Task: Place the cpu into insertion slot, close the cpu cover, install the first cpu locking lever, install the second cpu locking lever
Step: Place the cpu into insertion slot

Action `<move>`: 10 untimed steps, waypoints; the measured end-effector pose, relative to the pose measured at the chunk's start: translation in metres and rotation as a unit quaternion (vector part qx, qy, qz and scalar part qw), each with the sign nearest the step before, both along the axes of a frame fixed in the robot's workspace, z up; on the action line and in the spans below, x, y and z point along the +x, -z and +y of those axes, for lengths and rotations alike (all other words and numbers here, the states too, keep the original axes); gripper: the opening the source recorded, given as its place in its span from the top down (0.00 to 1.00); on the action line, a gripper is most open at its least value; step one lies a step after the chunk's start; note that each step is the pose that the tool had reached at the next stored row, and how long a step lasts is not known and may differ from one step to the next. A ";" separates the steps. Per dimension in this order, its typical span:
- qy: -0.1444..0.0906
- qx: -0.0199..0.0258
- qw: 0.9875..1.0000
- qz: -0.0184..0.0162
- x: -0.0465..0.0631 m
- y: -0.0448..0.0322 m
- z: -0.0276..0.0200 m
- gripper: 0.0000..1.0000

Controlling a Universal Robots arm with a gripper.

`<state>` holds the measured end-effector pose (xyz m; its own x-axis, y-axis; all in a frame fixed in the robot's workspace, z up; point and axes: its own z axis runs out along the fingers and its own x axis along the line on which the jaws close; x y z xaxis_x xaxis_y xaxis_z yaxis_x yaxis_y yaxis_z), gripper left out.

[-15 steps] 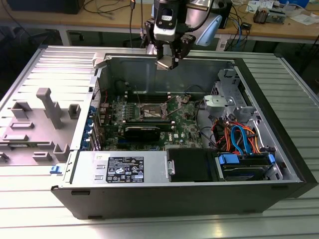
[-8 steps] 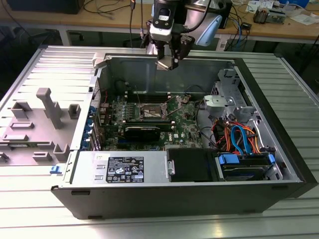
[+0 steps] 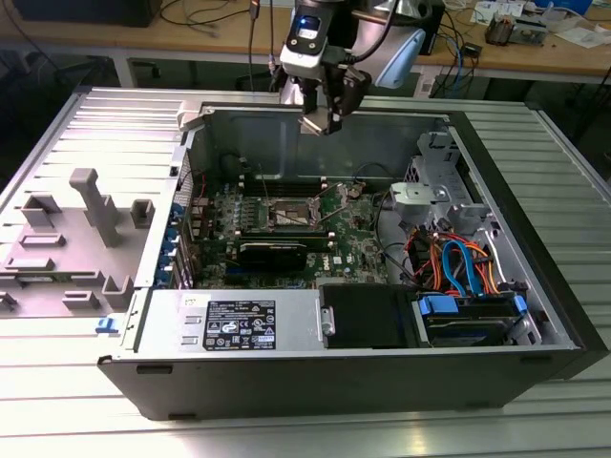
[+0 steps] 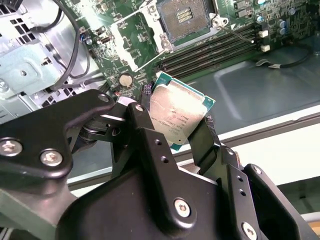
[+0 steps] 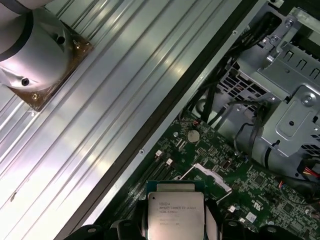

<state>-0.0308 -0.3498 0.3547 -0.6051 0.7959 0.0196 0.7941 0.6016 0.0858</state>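
My gripper (image 4: 170,127) pinches the cpu (image 4: 179,114) by its edges, tilted, high above and well apart from the insertion slot (image 4: 186,17), which lies bare on the green motherboard (image 4: 107,17). Memory slots (image 4: 215,47) run just beside that slot.

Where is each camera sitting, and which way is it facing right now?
Exterior view: off the arm, looking down into the open computer case; the arm and gripper hang over its far side.
Second wrist view: on the wrist, looking past black fingers clamping the cpu toward the empty insertion slot.
First wrist view: on the wrist, looking over the cpu onto the motherboard and ribbed table; a pale arm joint shows.
Shared: both wrist views show the held cpu.
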 end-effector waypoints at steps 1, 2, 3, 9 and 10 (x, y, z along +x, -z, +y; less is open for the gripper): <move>0.008 0.000 1.000 0.000 0.000 0.0001 0.0000 0.45; 0.011 0.000 1.000 0.000 0.000 0.0001 0.0000 0.45; 0.014 0.000 1.000 0.000 0.000 0.0002 0.0000 0.45; 0.030 0.000 1.000 0.000 0.000 0.0005 -0.0011 0.45; 0.030 0.000 1.000 0.000 0.000 0.0005 -0.0017 0.45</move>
<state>-0.0308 -0.3515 0.3542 -0.5561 0.8309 0.0198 0.8289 0.5528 0.0854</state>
